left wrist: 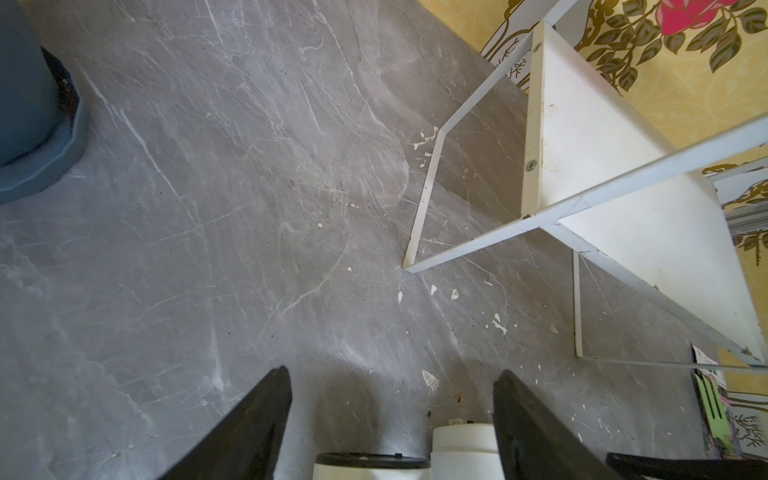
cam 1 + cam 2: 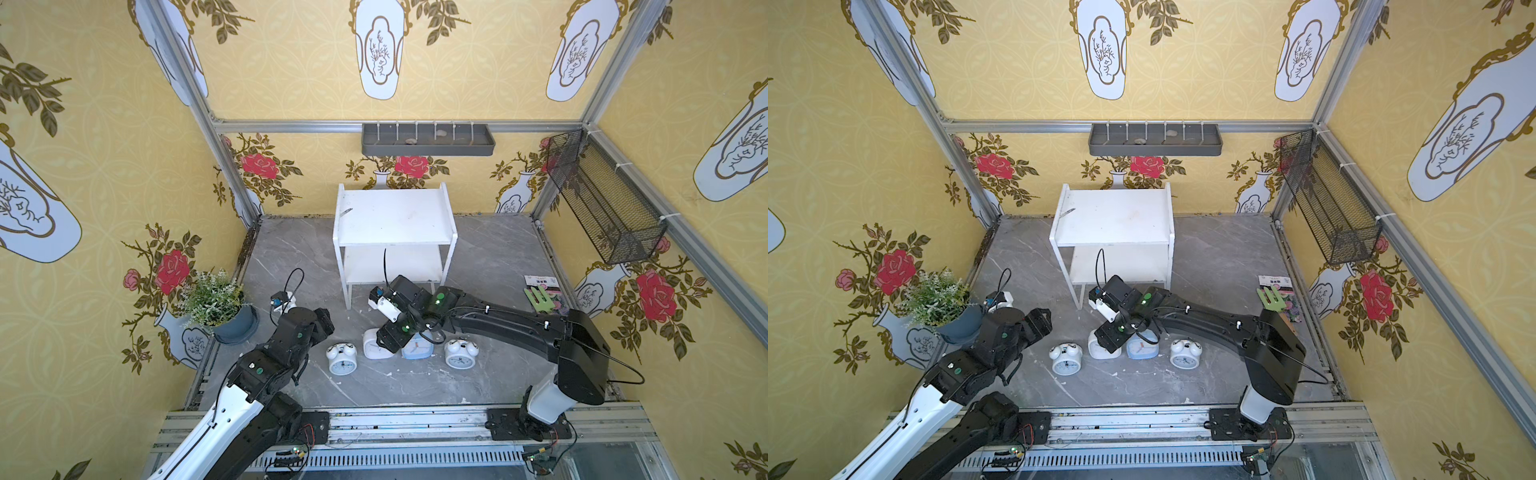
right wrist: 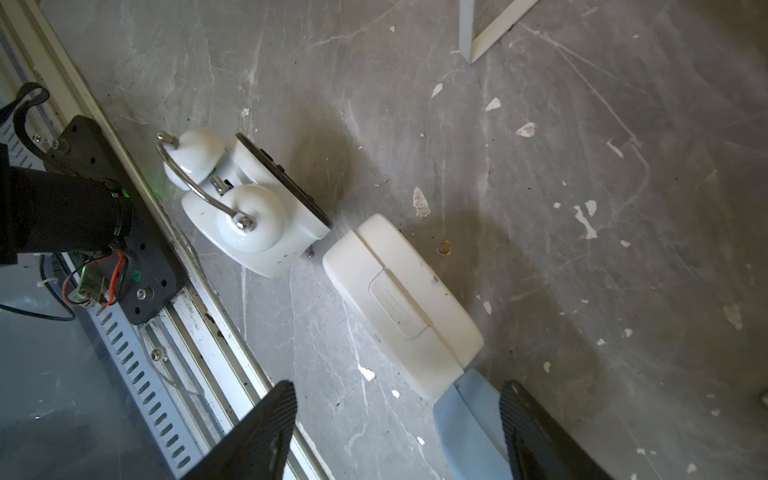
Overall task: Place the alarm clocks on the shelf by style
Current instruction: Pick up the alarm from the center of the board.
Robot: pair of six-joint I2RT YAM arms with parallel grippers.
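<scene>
Alarm clocks [image 2: 341, 361] stand in a row near the desk's [image 2: 490, 266] front edge; shelf [image 2: 392, 216] bare. Right gripper [image 3: 397, 388], released, hovers over the white square clock: straddle its sides squarely before closing. Left gripper [image 1: 392, 372] released too

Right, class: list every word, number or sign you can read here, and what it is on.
Nothing can be read for certain.
Twin-bell clocks: dial numerals too small.
Printed packet: lettering blurred.
White square clock: back panel markings illegible.
</scene>
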